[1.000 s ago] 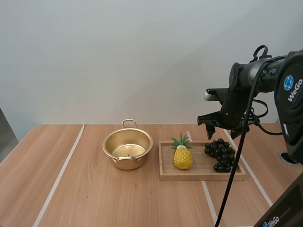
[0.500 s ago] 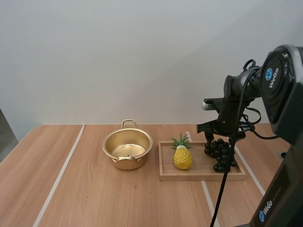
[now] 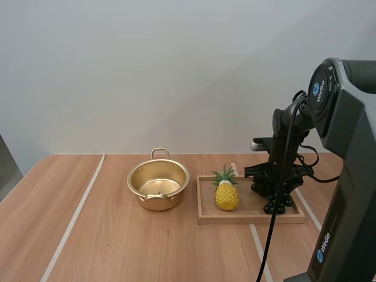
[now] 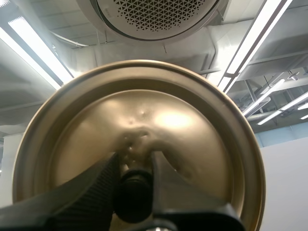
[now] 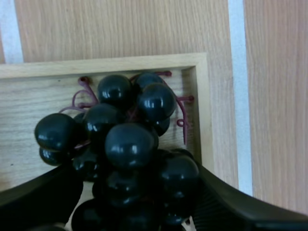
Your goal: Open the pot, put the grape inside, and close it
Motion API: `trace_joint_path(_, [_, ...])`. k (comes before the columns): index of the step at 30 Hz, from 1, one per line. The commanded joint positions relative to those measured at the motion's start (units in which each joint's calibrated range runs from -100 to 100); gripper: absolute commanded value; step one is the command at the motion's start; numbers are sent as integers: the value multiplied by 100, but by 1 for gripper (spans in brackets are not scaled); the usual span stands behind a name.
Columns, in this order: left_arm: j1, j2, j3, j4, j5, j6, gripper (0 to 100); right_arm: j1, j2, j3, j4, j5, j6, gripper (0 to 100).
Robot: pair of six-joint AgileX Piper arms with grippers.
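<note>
The gold pot (image 3: 158, 183) stands open on the table, left of the wooden tray (image 3: 235, 218). Its gold lid (image 4: 192, 125) is up in the air, and my left gripper (image 4: 134, 168) is shut on the lid's black knob (image 4: 133, 192). A bunch of dark grapes (image 5: 130, 139) lies at the right end of the tray (image 5: 202, 62). My right gripper (image 3: 273, 185) has come down over the grapes (image 3: 276, 204) and is open, its fingers (image 5: 231, 199) standing on either side of the bunch.
A yellow toy pineapple (image 3: 227, 194) stands on the tray between the pot and the grapes. White stripes run across the wooden table (image 3: 106, 247). Bare table lies in front of the pot and to its left.
My right gripper has dropped from above the tray down onto the grape bunch, and its arm has swung in closer. The pot, tray and pineapple have not moved.
</note>
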Motion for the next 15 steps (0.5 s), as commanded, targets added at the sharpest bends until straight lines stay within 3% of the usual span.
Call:
trace_joint_path(1, [12, -8, -12, 42, 12, -1, 0, -16, 191, 24, -43, 31, 0, 100])
trace_joint_path(5, [12, -8, -12, 42, 13, 25, 0, -16, 205, 24, -137, 31, -79, 100])
trace_joint_path(6, [12, -8, -12, 42, 13, 25, 0, -16, 190, 24, -185, 31, -79, 74])
trace_joint_path(8, [12, -8, -12, 42, 45, 26, 0, -16, 165, 24, -212, 151, 0, 10])
trace_joint_path(9, [12, -8, -12, 42, 63, 26, 0, -16, 147, 24, -212, 286, 88, 0])
trace_joint_path(15, [12, -8, -12, 42, 120, 26, 0, -16, -72, 24, -212, 306, 100, 0])
